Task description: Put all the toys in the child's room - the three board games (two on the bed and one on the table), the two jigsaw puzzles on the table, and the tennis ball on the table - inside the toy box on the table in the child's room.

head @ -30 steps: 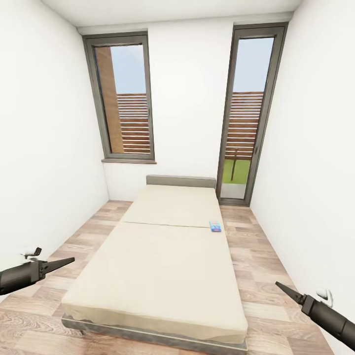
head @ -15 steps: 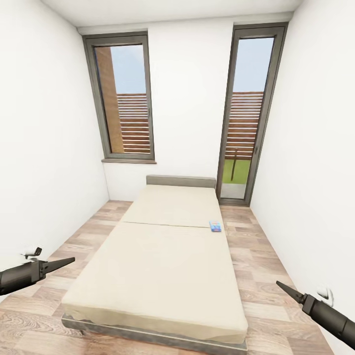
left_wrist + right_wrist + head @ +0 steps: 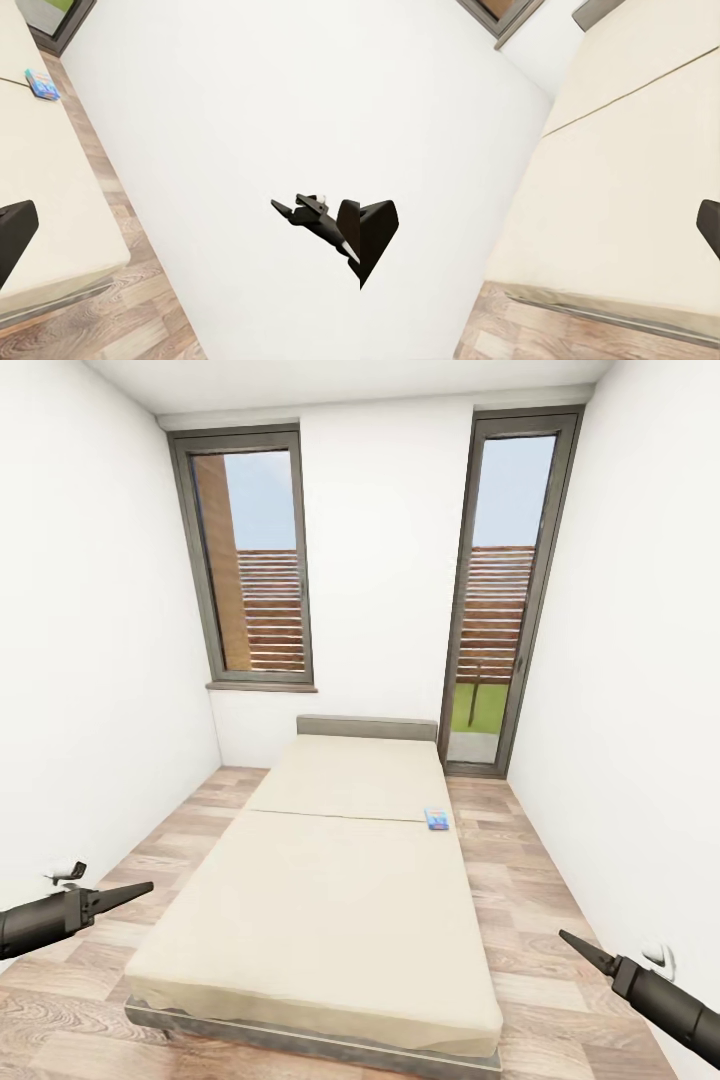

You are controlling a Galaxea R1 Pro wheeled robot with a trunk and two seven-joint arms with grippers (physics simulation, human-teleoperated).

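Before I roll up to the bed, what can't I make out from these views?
- Blue game box on the bed: too small in the head view to read; small at the left wrist view's edge too.
- Left claw and right claw: they look like closed points in the head view, yet each wrist view has dark fingers at opposite edges, so open or shut is unclear.

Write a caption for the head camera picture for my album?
Small blue board game lies near the beige bed's right edge; both tools hover empty.
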